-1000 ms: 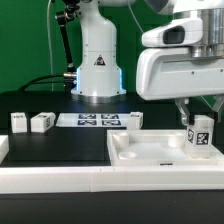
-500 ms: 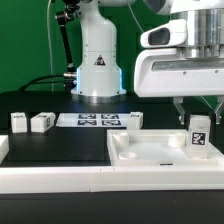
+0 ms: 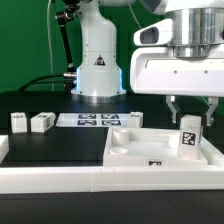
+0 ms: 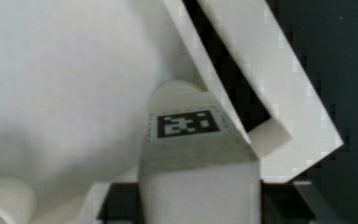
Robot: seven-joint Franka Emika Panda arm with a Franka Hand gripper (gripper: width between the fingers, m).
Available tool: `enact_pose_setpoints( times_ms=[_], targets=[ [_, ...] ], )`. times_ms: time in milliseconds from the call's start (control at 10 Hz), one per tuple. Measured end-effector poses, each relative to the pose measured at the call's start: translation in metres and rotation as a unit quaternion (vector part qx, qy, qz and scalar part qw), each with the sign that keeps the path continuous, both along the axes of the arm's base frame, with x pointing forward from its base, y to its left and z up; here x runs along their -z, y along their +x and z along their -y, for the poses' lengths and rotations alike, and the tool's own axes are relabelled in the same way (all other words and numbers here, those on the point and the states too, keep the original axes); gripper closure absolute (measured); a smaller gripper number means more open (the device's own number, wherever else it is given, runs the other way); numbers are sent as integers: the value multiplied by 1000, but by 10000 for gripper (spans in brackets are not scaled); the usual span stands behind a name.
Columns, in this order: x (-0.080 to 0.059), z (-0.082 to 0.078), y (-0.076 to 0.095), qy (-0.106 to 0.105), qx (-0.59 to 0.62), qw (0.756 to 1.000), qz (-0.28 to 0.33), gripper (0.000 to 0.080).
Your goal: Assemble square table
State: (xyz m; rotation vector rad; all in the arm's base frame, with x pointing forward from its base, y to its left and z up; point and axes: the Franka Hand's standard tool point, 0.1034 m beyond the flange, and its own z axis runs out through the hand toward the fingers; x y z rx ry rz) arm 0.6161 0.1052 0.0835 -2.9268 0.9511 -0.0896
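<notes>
leg block (image 3: pixel 188 138): stands roughly upright on the square top (image 3: pixel 150 148), toward the exterior view's right end, tag facing the camera; whether its foot sits in a socket i cannot tell.
feel: hard moulded plastic by the look, so light, stiff and smooth-sided; likely to slip or cock if pinched off-centre.
hold: across two opposite flat faces, upper half, foot left free.
gripper (image 3: pixel 190 113): directly over the leg block; the wrist view has the block running up the middle with dark pads either side, so i judge it closed part-way on the block.
square top, handling: light too, nothing pins it; likely to drag round if the block is twisted.
spare leg blocks: two (image 3: pixel 19 122) (image 3: pixel 42 122) at the exterior view's left, one (image 3: pixel 135 119) just behind the top; marker board (image 3: pixel 90 120) between them.
change: block has gone toward the exterior view's left; gripper body turned and went with it; top has shifted, a tag (image 3: pixel 155 163) now on its near rim, a corner socket (image 3: pixel 122 135) plainer. spares unmoved.
</notes>
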Motion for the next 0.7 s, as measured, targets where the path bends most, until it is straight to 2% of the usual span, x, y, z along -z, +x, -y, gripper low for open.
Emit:
enact_pose_setpoints(
  times_ms=[200, 400, 500, 600, 700],
  targets=[
    [0, 6, 1, -7, 24, 1000, 1, 501],
    [1, 4, 1, -5, 23, 1000, 0, 257],
    [0, 4, 0, -6, 12, 1000, 0, 257],
    [-6, 0, -2, -9, -20, 1000, -3, 172],
    [-10, -1, -7, -12, -61, 998, -1, 156]
  ],
)
